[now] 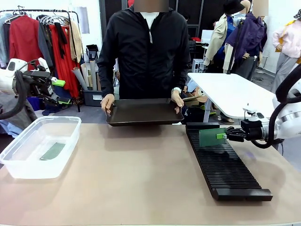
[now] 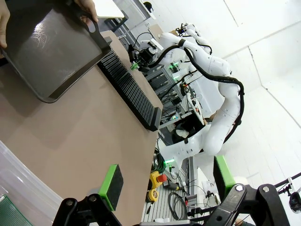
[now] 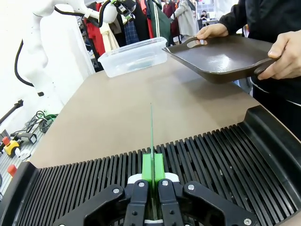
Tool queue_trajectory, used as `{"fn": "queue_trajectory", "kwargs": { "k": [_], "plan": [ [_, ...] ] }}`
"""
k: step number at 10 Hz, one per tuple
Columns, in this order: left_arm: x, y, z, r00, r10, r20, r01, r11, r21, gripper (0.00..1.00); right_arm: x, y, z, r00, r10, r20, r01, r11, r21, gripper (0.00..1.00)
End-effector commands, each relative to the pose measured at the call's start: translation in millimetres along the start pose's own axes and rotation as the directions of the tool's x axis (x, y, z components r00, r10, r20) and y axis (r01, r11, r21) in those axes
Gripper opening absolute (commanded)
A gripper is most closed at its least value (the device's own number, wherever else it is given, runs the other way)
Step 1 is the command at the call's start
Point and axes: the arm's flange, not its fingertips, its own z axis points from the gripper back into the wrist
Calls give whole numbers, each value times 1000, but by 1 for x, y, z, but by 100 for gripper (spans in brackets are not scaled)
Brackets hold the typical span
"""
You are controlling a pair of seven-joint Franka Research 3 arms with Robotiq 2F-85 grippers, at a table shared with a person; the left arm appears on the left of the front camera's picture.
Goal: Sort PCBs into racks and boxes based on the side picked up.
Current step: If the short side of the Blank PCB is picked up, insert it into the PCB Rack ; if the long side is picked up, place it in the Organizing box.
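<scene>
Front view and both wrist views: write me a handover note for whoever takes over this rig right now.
Right claw: shut on a circuit board, held upright on edge over the far end of the slotted rack; whether it sits in a slot, I cannot tell.
Left claw: open, holding nothing, raised beside the clear tub.
Done: one board lies flat in the tub.
Person: both hands hold a black tray at the far edge; no boards visible on it.
Left: seat and release the held board.

Front cam faces person across table (image 1: 141, 188); wrist cams sit close, low over it; all share rack (image 1: 221, 165).
</scene>
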Motion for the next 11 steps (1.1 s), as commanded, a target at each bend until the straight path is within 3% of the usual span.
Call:
{"fn": "queue_trajectory", "kwargs": {
  "k": [1,11],
  "plan": [
    [-1,-1,0,1000,0,-9,0,1000,5,100,0,-1,1,1000,24,2,-24,1000,9,0],
    [-1,-1,0,1000,0,-9,0,1000,5,100,-7,-11,-4,999,32,15,-32,999,3,0]
  ]
}}
